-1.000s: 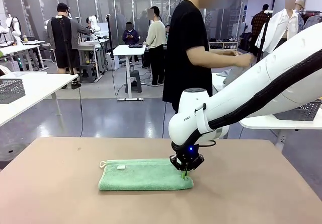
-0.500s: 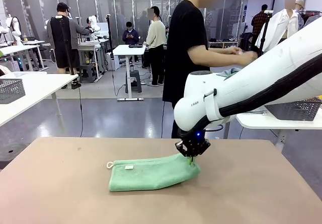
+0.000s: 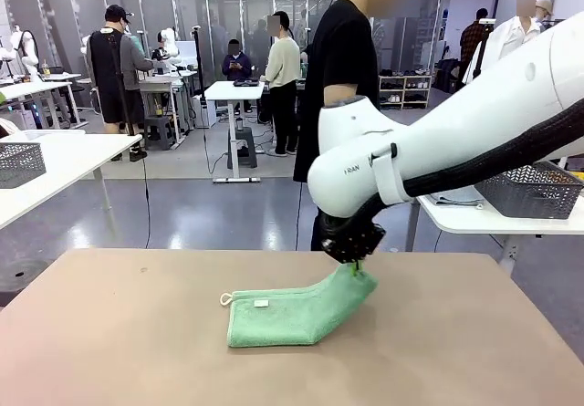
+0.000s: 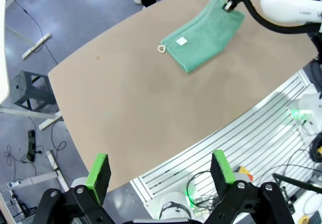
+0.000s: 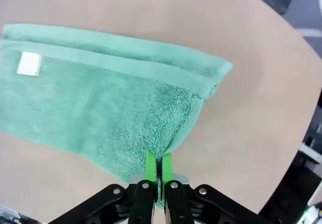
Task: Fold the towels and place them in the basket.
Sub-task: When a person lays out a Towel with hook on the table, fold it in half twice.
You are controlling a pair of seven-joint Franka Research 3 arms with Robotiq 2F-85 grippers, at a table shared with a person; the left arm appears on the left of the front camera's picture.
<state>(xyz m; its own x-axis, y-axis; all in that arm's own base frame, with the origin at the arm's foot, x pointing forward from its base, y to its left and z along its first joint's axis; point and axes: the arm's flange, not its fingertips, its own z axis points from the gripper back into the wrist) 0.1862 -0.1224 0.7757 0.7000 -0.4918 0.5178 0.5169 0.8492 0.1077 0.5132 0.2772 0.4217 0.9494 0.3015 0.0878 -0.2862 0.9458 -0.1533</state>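
**Folded towel (image 3: 290, 315) on the table (image 3: 119, 333), one end raised.** The right gripper (image 3: 356, 260) is closed on the towel's right end. That end is lifted clear of the table, and the rest lies flat near the table's middle. The left gripper (image 4: 160, 158) is held high over the table's robot-side edge, its jaws spread wide and empty.

*Risk:* only a narrow pinch of terry is taken between the green pads (image 5: 150, 164), so the cloth may be drawn out by its own weight if it is raised further. If not every layer is caught, the fold may be opened. Drag of the trailing end across the table may also skew it.

*Appearance:* the cloth is mint-green and fluffy, folded to a long narrow band. Layered edges are seen along one long side. A small white label (image 3: 261, 303) is carried on the upper face, and a white loop (image 3: 224, 299) at the end farthest from the right gripper. The basket (image 3: 534, 190) is seen off the table, beyond its far right corner, on a neighbouring white table.
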